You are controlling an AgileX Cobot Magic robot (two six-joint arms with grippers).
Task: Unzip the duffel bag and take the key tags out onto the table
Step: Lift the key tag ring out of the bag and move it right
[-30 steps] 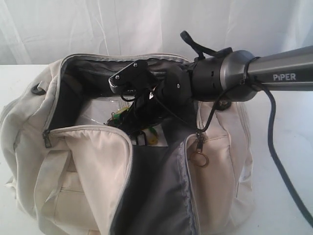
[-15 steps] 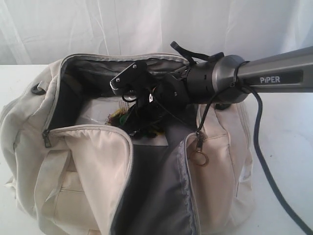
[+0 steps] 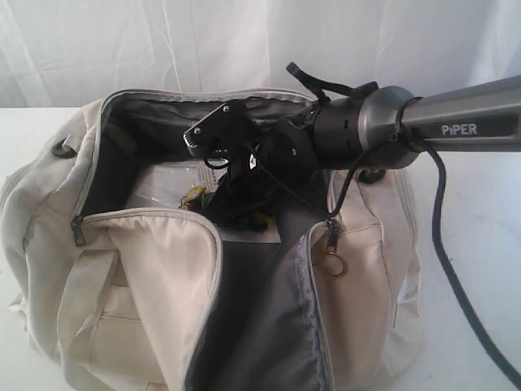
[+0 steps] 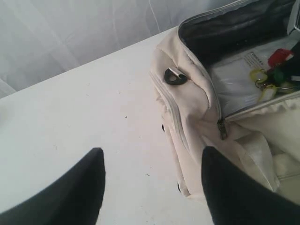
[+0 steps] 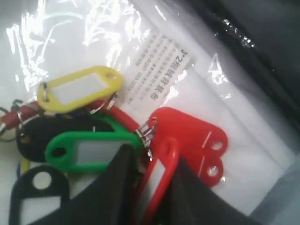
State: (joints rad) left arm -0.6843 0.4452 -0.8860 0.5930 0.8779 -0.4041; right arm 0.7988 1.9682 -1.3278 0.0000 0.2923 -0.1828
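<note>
The cream-white duffel bag (image 3: 146, 269) lies unzipped on the white table (image 3: 488, 204), its dark lining showing. The key tags (image 3: 195, 195) lie inside it on a clear plastic packet. My right gripper (image 3: 234, 205) reaches down into the opening. In the right wrist view it (image 5: 152, 159) is shut on a red tag (image 5: 159, 173) of the key tags, with green (image 5: 89, 150), yellow (image 5: 77, 89) and black tags beside it. My left gripper (image 4: 152, 152) hangs open over the table (image 4: 93, 108) next to the bag's end (image 4: 187, 98), holding nothing.
A plastic-wrapped white packet with a printed label (image 5: 164, 56) lies under the tags. A zipper pull with a silver ring (image 3: 332, 262) hangs at the bag's front. The right arm's black cable (image 3: 456, 277) trails over the table. A white curtain (image 3: 244, 41) closes the back.
My right gripper's jaws have closed from wide apart onto the red key tag. The left gripper has not moved.
</note>
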